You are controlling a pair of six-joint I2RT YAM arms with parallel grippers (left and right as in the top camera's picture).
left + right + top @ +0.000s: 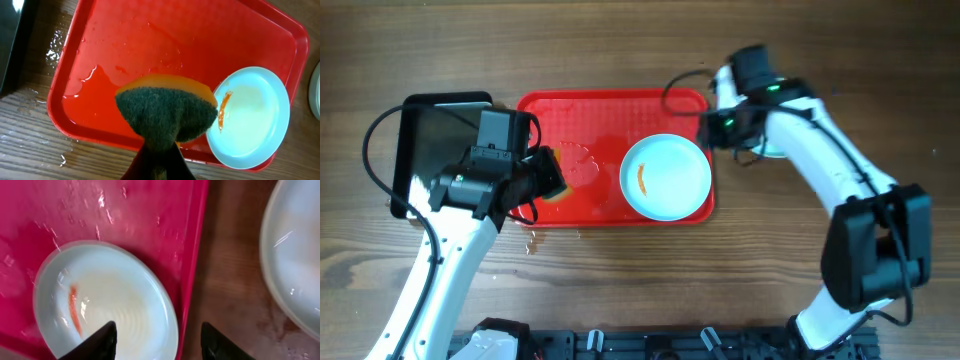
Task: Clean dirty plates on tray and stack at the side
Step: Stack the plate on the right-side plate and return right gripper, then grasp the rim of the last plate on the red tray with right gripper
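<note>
White arms [820, 145], black joints [875, 245], black cables [367, 150]

The overhead camera looks straight down from high above, taking in the whole tabletop [620, 40] and the full red tray [570, 110]. The left wrist camera looks down close over the tray, a sponge [165, 115] filling its foreground. The right wrist camera sits nearer still, above the tray's right rim. All three share the smeared plate [666, 177].

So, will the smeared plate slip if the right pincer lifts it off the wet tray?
Probably slippery: the plate looks glossy and the tray shows water film. It seems rigid, so should lift whole. Its low rim gives the open right pincer little hold, so it may tilt.
</note>
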